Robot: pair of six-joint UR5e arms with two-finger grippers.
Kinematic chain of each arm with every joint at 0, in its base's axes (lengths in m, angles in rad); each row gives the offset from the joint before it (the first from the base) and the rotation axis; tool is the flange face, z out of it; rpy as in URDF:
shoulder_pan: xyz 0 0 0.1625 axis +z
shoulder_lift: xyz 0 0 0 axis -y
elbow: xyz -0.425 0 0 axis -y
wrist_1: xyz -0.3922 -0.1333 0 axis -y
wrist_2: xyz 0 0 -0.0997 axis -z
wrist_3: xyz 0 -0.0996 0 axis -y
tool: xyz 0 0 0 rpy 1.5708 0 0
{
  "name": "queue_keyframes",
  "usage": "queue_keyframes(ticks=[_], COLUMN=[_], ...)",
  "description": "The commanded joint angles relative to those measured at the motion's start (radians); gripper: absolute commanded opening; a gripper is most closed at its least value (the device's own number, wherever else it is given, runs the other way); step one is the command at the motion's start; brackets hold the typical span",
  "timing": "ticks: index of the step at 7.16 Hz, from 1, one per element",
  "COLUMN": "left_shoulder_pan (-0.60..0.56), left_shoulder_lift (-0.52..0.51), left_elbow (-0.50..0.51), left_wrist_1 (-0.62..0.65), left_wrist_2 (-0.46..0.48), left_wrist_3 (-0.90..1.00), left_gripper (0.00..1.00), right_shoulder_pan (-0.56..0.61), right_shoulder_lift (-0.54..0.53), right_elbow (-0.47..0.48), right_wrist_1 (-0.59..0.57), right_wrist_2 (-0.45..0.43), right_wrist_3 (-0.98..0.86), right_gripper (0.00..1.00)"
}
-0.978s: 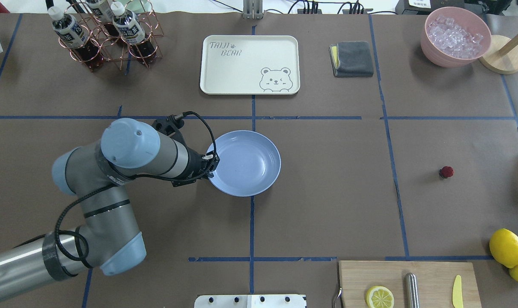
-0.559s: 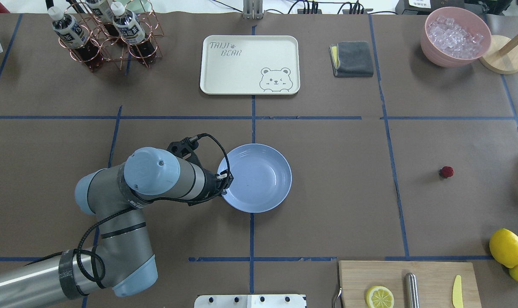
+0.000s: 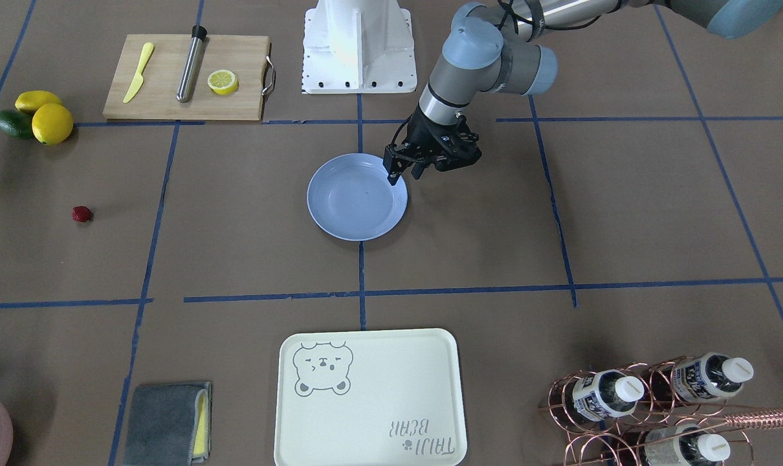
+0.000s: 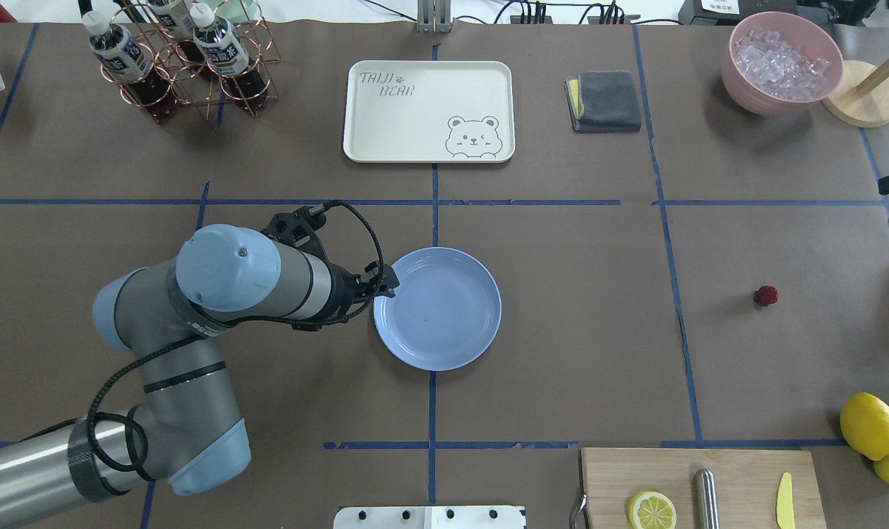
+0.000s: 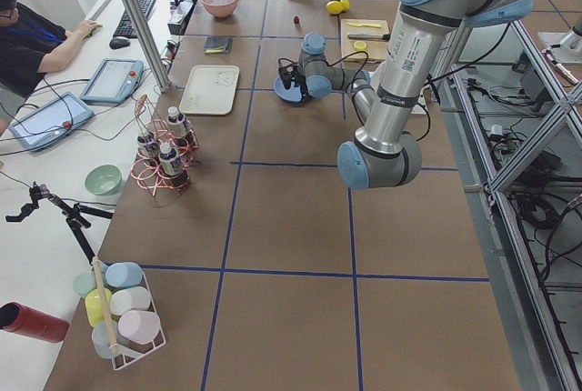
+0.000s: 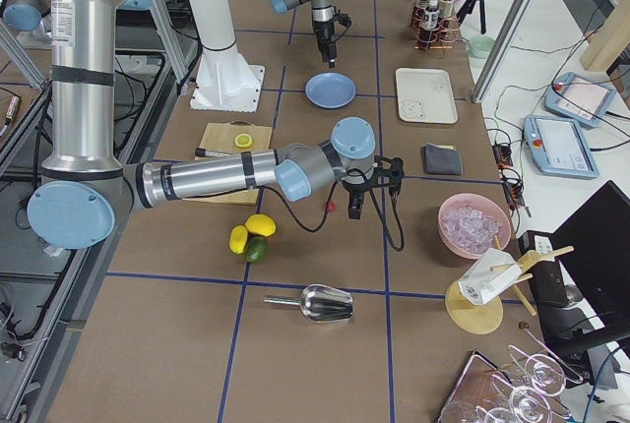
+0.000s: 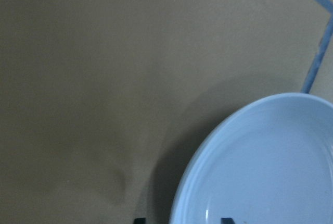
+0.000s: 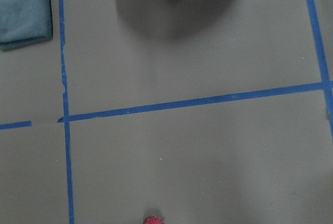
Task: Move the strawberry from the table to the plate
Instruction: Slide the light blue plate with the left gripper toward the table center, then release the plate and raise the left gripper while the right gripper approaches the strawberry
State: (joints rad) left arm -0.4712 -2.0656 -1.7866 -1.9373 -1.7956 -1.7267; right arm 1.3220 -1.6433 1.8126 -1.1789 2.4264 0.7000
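One change: left fingers (image 3: 392,167) now spread, releasing the plate (image 4: 444,323); right fingers (image 6: 353,209), cannot tell.

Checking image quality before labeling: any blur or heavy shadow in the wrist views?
Left wrist view: dim and soft, plate close up, dark shadow beside its rim. Right wrist view: sharper, evenly lit; strawberry clipped at the bottom edge.

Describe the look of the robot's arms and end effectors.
The left arm and right arm are grey metal tubes with rounded light blue joint caps. A black cable loops beside each wrist. The left end effector and right end effector are black.
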Motion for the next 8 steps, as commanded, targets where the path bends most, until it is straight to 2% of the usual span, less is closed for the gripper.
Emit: queue_keyframes(ticks=[1, 2, 3, 4, 5, 8], left_shoulder_pan=[-0.076, -0.133, -0.192, -0.281, -0.296, -0.296], left_shoulder_lift=[0.002, 0.005, 0.008, 0.036, 0.041, 0.042], left_elbow=[-0.112, -0.122, -0.132, -0.138, -0.137, -0.135], left_wrist_1=[0.18, 0.198, 0.205, 0.212, 0.212, 0.212], left_wrist_2=[-0.002, -0.004, -0.06, -0.103, -0.105, -0.105], left_wrist_3=[0.152, 0.197, 0.266, 0.309, 0.35, 0.355], left_gripper=[1.0, 1.0, 1.0, 1.0, 1.0, 1.0], right_shoulder_pan=[-0.177, -0.273, -0.361, -0.4, -0.424, -0.46], right_shoulder_lift=[-0.01, -0.019, -0.048, -0.062, -0.05, -0.033], right_elbow=[-0.001, -0.01, -0.013, -0.045, -0.094, -0.099], right_wrist_1=[0.138, 0.187, 0.199, 0.253, 0.29, 0.282], right_wrist_2=[-0.132, -0.197, -0.29, -0.308, -0.316, -0.323], right_wrist_3=[0.164, 0.206, 0.208, 0.22, 0.22, 0.22], right_gripper=[1.0, 1.0, 1.0, 1.0, 1.0, 0.99])
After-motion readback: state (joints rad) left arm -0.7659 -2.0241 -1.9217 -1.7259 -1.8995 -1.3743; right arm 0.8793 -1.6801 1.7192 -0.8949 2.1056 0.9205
